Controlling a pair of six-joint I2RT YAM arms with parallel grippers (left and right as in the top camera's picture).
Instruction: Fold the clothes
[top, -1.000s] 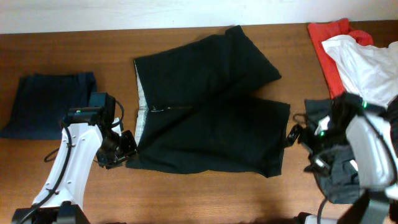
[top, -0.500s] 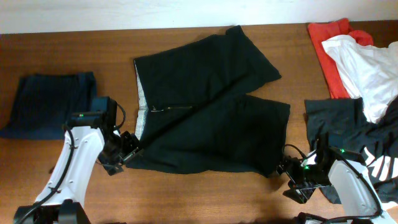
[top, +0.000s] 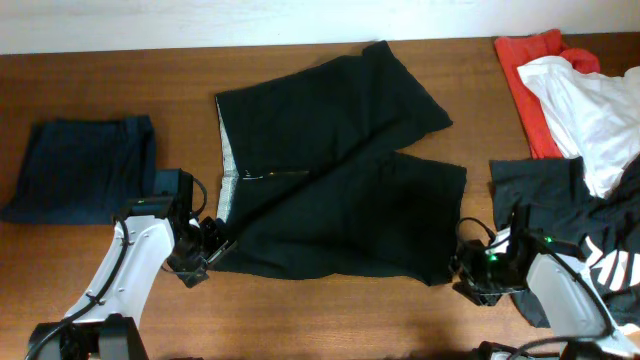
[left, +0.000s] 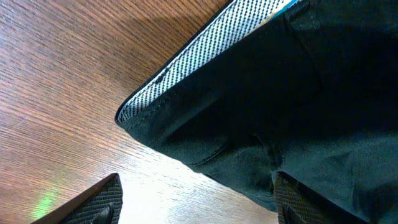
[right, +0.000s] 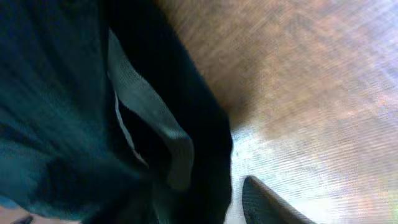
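Black shorts (top: 330, 170) lie spread flat mid-table, waistband to the left with its pale dotted lining (left: 205, 59) showing. My left gripper (top: 205, 250) sits at the waistband's near corner (left: 134, 118). It is open, with one fingertip (left: 99, 202) over bare wood and the other (left: 298, 202) at the cloth's edge. My right gripper (top: 467, 268) is at the near right leg hem (right: 205, 155). One of its fingers (right: 267, 202) shows with a strip of table between it and the cloth. The other finger is hidden by the fabric.
A folded navy garment (top: 80, 170) lies at the left. At the right edge is a pile: a red piece (top: 525, 70), a white shirt (top: 590, 110) and a dark garment (top: 555, 195). The table's front edge runs just below both arms.
My right arm has swung from the pile down to the shorts' near right hem, its jaws narrowing. My left gripper slid slightly nearer along the waistband corner and opened wider.
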